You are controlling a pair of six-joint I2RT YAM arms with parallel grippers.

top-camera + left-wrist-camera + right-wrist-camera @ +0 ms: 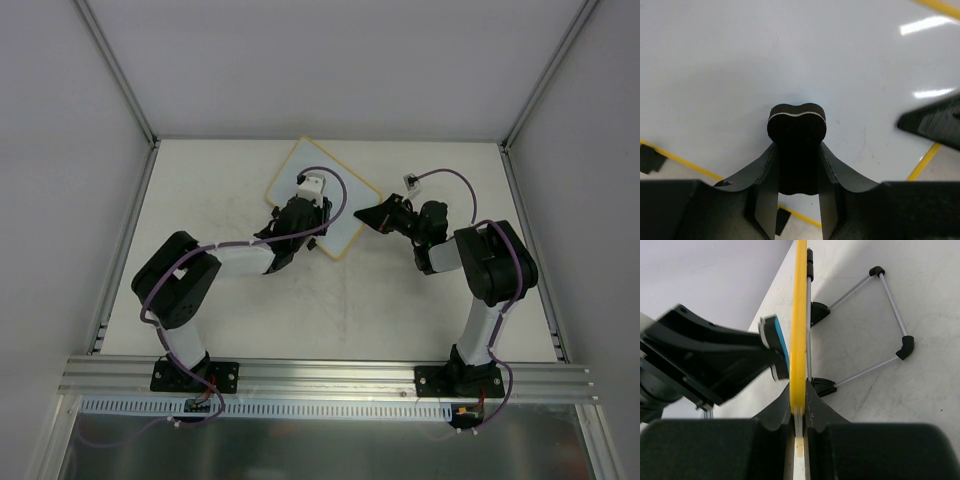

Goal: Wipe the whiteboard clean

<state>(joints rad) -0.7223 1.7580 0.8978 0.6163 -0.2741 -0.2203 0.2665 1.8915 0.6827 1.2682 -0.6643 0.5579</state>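
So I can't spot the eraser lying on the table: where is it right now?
The eraser sits between the left gripper's fingers in the left wrist view, against the white face of the whiteboard, whose frame edge the right gripper clamps.

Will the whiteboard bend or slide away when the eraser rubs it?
The whiteboard is probably stiff: its yellow edge looks straight with the right claw pinching one side. It looks thin, so likely light. Its shiny face might slip, but that pinch should hold it.

You could read nothing in any of the three views: no lettering, label, brand, number or sign. The whiteboard (790,50) showed you only glare streaks and faint specks.
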